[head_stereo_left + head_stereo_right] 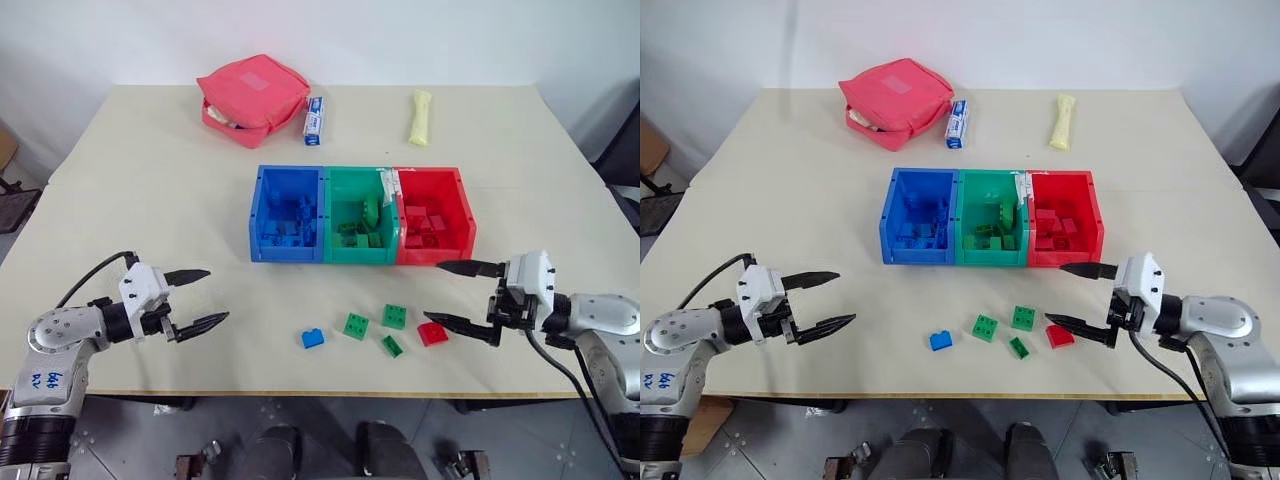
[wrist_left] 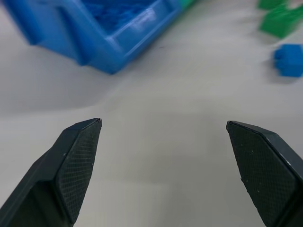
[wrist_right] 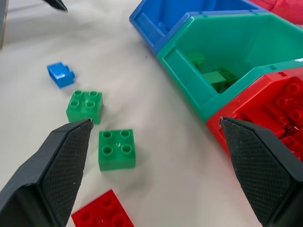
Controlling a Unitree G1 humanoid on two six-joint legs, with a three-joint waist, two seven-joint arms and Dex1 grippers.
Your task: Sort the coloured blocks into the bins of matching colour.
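The left claw (image 1: 197,298) hangs over the counter's (image 1: 150,200) near left part, spread wide and empty, aimed toward the middle. The right claw (image 1: 461,295) mirrors it on the right, also spread wide and empty, with the red block (image 1: 432,333) just beside its lower finger.

Five loose blocks lie between the claws, in front of the bins: a blue block (image 1: 312,338), three green blocks (image 1: 356,325) (image 1: 394,316) (image 1: 392,346), and the red one. Behind them stand the blue bin (image 1: 262,215), green bin (image 1: 334,215) and red bin (image 1: 462,212), joined in a row, each already holding blocks of its own colour.

Blue handwriting marks the left forearm, but it cannot be read; the print on the blue-white tube (image 1: 314,120) is too small to tell.

The right wrist view shows the studs on two green blocks and the red one up close, and looks into the green bin, while the left wrist view shows a corner of the blue bin and the blue block.

At the far edge lie a pink pouch (image 1: 253,98), the tube just beside it, and a pale yellow roll (image 1: 421,117). The counter is cream, against a white wall.
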